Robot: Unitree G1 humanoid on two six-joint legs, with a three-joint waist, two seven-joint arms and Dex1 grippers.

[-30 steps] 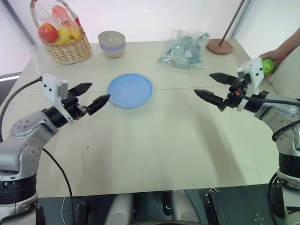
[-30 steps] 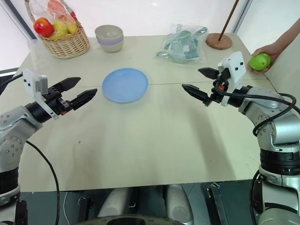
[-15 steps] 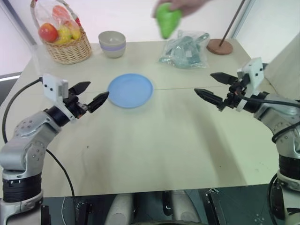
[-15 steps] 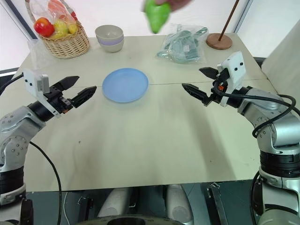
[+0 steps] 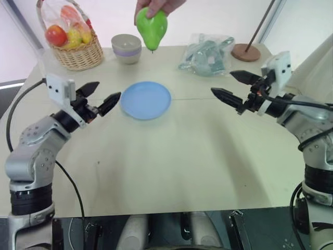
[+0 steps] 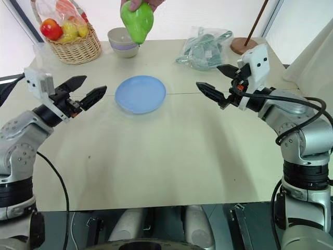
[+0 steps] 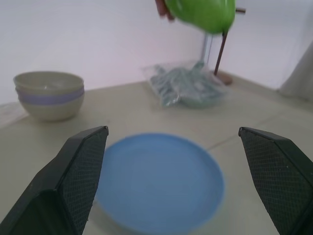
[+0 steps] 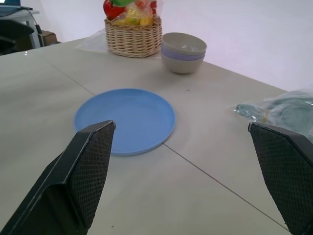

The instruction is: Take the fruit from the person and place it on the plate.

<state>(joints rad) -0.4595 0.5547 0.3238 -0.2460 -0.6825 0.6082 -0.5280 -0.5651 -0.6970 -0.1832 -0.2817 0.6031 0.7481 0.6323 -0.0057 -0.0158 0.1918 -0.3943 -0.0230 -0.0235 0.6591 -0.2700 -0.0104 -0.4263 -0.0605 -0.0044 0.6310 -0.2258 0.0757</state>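
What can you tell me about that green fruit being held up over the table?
The glossy, bright green pear-shaped fruit looks smooth and plastic-like, with one highlight on its skin. It hangs in the air with the broad end up and the narrow end down, where a thin dark stem pokes out. A person's hand pinches it from above by the broad end; nothing else touches it. It is held above the far side of the table, between the beige-and-lilac bowl and the round light-blue plate.

Support: beige table (image 5: 171,156), seam across its middle.
Centre: light-blue plate (image 5: 146,100).
Upper left: wicker basket (image 5: 75,52); bowl (image 5: 127,48) beside it.
Upper right: plastic bag (image 5: 205,54); round wooden base (image 5: 245,52).
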